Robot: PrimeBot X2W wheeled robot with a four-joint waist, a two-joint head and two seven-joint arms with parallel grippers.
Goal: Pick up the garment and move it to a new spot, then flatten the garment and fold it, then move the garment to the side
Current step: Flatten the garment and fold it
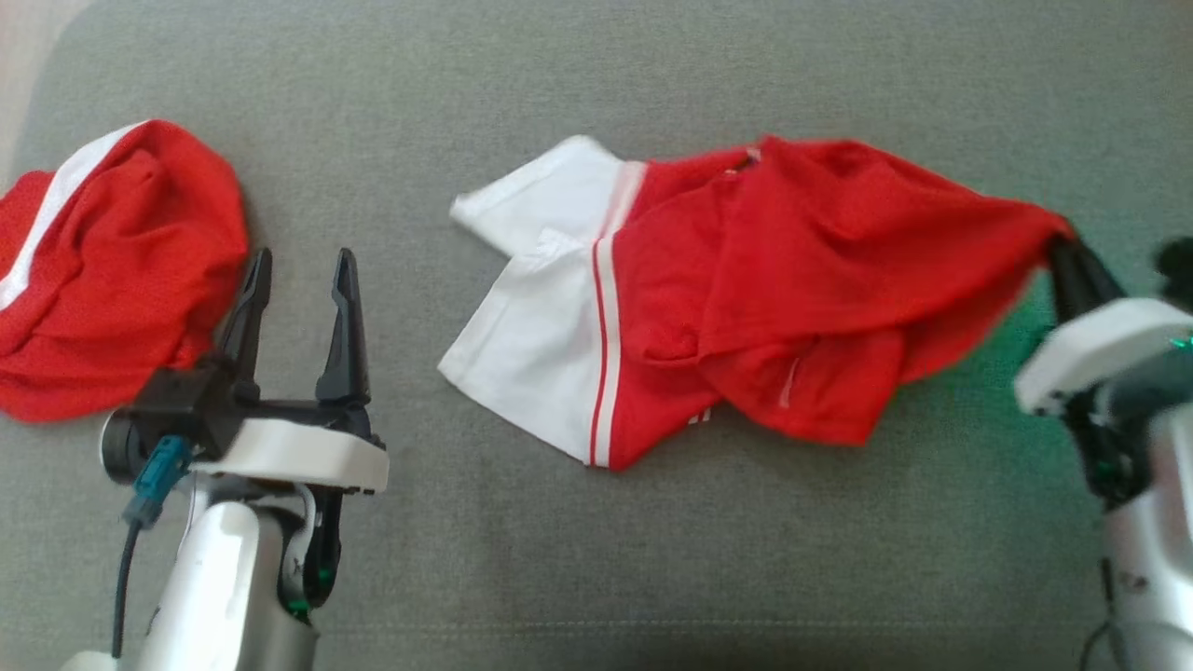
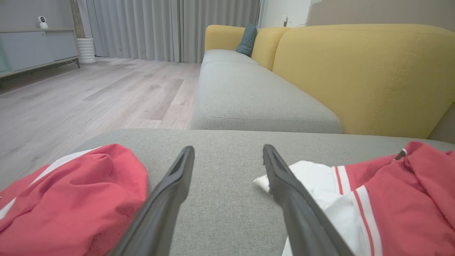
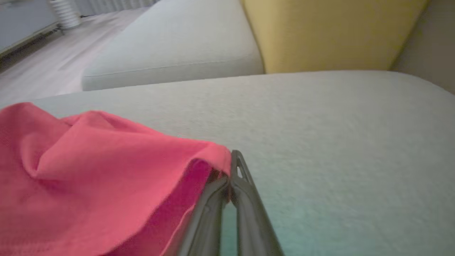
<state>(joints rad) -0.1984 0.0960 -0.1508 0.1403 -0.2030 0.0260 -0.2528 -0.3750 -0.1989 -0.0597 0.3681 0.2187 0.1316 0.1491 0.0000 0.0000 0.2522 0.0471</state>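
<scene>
Noted a second red bundle (image 1: pixel 121 270) well left of the garment (image 1: pixel 746 298), crumpled on the same grey cushion (image 1: pixel 596 578). Found the left gripper (image 1: pixel 303 266) between that bundle and the garment, touching neither, with jaws spread wide on nothing. Saw the garment itself lying rumpled, with its white part toward the left and its red part drawn out into a peak toward the right. Caught the right gripper (image 1: pixel 1065 250) at the garment's far right tip, with jaws pinched shut on a red corner. Judged the step as the end of a pull on that corner, with the grip made and most of the cloth not yet lifted. Reckoned the next move called for opening the right gripper to let go of that corner.
</scene>
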